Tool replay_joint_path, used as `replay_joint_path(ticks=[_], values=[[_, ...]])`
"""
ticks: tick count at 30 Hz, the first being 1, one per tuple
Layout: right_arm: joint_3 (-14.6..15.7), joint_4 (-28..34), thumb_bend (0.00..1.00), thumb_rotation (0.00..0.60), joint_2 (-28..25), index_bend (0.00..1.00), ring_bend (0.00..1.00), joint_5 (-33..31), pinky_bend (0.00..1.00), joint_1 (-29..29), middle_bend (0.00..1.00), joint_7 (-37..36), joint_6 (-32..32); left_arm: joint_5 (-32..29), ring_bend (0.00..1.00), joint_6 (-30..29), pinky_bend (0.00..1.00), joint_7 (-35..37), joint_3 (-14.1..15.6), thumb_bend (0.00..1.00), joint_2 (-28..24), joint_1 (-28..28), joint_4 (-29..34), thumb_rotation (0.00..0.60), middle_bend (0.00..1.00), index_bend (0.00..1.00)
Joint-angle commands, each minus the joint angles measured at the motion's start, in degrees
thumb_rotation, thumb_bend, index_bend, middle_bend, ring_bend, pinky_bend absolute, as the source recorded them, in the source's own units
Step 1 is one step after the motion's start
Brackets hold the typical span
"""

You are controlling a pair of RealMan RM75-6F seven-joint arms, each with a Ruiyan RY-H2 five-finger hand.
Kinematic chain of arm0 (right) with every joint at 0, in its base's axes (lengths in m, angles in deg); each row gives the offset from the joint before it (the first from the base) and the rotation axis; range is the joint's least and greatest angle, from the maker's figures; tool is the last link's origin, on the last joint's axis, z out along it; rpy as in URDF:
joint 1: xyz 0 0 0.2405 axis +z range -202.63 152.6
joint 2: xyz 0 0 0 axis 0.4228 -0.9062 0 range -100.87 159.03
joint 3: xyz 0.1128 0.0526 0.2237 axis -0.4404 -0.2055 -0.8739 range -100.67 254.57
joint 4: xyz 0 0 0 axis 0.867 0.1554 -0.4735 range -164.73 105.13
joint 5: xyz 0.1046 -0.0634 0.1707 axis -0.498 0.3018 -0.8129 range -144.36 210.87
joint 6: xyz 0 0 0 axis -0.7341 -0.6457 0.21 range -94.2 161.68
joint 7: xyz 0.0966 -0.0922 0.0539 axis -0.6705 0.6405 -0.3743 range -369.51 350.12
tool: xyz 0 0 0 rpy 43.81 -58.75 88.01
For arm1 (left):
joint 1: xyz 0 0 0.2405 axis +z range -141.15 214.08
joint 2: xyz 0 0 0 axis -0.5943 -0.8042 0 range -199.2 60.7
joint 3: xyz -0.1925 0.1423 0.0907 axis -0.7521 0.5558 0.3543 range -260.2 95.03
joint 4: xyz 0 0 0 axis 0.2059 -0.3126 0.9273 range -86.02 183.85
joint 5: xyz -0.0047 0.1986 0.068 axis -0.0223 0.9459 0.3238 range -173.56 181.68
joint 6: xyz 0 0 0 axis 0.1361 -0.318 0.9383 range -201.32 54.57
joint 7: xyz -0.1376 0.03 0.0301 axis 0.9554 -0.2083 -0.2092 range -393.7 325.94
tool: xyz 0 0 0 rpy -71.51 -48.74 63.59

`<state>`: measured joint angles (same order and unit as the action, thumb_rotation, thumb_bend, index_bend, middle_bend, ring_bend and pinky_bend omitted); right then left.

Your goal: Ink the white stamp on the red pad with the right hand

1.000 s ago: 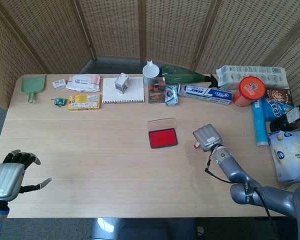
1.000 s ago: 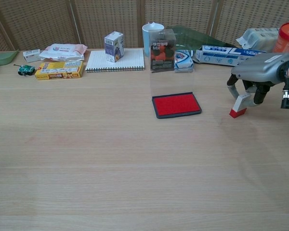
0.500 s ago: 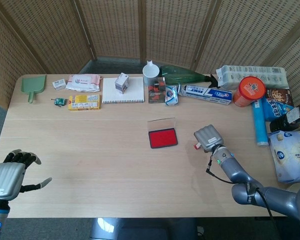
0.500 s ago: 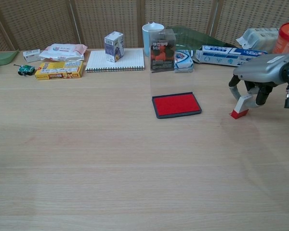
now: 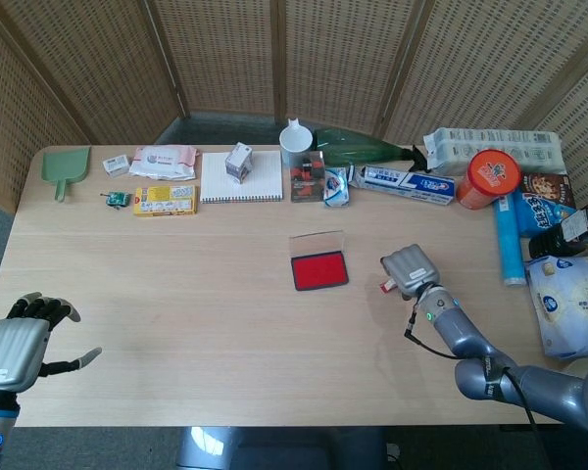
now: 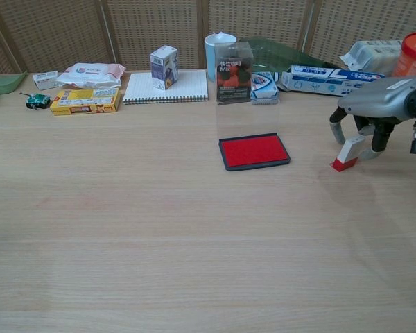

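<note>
Barely shifted right hand (image 6: 374,114), white stamp (image 6: 349,151) beneath

stamp (image 6: 349,152) under the right hand (image 6: 381,104), right of the pad (image 6: 254,151) on the table (image 6: 159,229).

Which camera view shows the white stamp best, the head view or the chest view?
The chest view: the white stamp shows from the side, tilted, red base at the table, under the right hand. In the head view the hand covers nearly all of it.
</note>
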<state>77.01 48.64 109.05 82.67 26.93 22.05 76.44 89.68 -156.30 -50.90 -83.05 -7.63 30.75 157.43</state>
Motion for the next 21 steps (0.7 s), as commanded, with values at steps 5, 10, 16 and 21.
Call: replay_joint_path(ticks=[5,10,16,21], values=[[-0.2,0.78,0.17,0.6,-0.56,0.37,1.0,-0.3,1.0,0.09,1.0,0.41,0.28,0.07,0.29,-0.03,0.17,0.03,-0.06,0.03,-0.03,-0.07,0.04,0.385,0.38,0.44],[-1.35,2.95,0.16,0.6,-1.9,0.35,1.0,0.07,1.0,-0.17,1.0,-1.38,0.73,-0.07,0.29,-0.24,0.17,0.04,-0.08,0.03,-0.16,0.06,0.08,0.385,0.38,0.44],[-4.17,8.38,0.14,0.6,-5.22,0.35,1.0,-0.66,1.0,-0.97,0.97,-5.49,2.04,-0.14,0.29,-0.54,0.17,0.12,0.08,0.03,-0.19,0.36,0.18,0.384,0.38,0.44],[-6.45,13.07,0.21,0.6,-8.21,0.5,1.0,-0.56,1.0,-3.06,0.88,-10.15,4.89,-0.65,0.29,-1.19,0.17,0.57,0.3,0.03,-0.26,1.08,-0.07,0.388,0.38,0.44]])
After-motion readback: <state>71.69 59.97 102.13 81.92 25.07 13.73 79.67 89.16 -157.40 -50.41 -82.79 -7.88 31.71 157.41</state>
